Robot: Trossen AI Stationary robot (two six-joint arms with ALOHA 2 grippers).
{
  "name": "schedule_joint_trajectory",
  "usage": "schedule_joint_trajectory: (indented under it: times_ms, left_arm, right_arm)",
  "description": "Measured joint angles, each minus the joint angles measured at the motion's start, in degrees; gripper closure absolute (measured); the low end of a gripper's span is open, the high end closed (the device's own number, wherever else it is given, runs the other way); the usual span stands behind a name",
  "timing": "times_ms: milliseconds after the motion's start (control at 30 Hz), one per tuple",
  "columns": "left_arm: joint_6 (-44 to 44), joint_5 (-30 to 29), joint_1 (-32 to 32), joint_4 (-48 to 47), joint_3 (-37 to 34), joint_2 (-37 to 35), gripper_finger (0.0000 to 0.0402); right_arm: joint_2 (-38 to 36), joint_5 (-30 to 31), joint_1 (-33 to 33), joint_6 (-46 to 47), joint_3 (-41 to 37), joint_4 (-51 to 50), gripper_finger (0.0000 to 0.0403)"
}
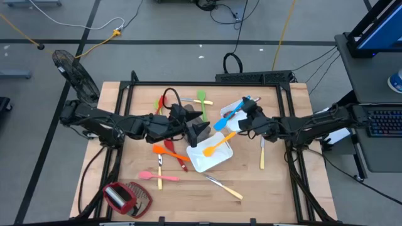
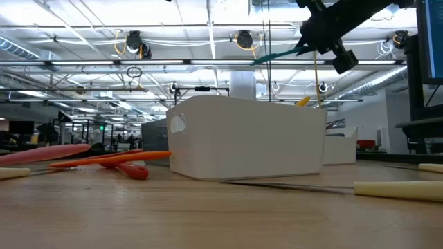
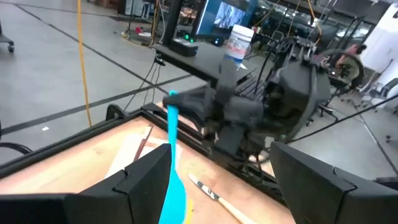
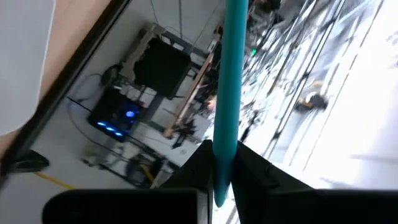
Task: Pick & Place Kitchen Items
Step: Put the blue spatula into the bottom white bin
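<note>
Right tool [image 1: 246,108] is clamped on the handle end of a slim blue plastic spatula [image 1: 227,117], carrying it raised above the desk; the right wrist view shows the two dark fingers pinched tight on the smooth, narrow shaft [image 4: 225,93]. Gripping so far out on the handle leaves the broad, flat blade free, probably so it can be lowered into the white rectangular plastic tray [image 1: 196,161] without the fingers meeting the tray's wall. From overhead the blade hangs just above that tray's far rim, beside an orange plastic spatula [image 1: 219,144] already lying inside it, so the carry looks nearly done and the release is likely next.

Left tool [image 1: 200,130] hovers over the far-left corner of the same tray with its wedge-shaped fingers spread apart and nothing between them, seemingly waiting clear of the drop.

Outward on the pale wooden desk [image 1: 276,194] lie the remaining items: an orange spoon [image 1: 168,151] and a red spatula [image 1: 174,154] touching, a pink spoon [image 1: 157,176], a green spatula [image 1: 202,100], and pale-handled metal cutlery [image 1: 224,186], thin and glossy. A second white tray [image 1: 231,107] sits beneath the right arm
</note>
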Motion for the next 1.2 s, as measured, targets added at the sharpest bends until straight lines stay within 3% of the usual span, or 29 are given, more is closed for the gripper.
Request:
schedule_joint_trajectory:
  times_ms: [433, 767, 1000, 1200]
  left_arm:
    - [-2.40, 0.42, 1.91, -6.72, -0.02, -0.07, 0.0123]
    - [-3.73, 6.83, 1.87, -9.41, -0.02, -0.39, 0.0123]
    - [-3.69, 7.88, 1.80, -9.90, -0.02, -0.39, 0.0123]
    - [-3.70, 7.93, 1.80, -10.73, -0.02, -0.39, 0.0123]
  right_arm:
    - [12.69, 0.77, 8.50, 0.02, 0.02, 0.39, 0.0379]
    - [20.32, 1.03, 10.47, 5.24, 0.02, 0.57, 0.0378]
    - [21.70, -0.22, 10.46, 7.63, 0.02, 1.28, 0.0324]
    - [21.73, -0.32, 10.70, 8.52, 0.04, 5.32, 0.0304]
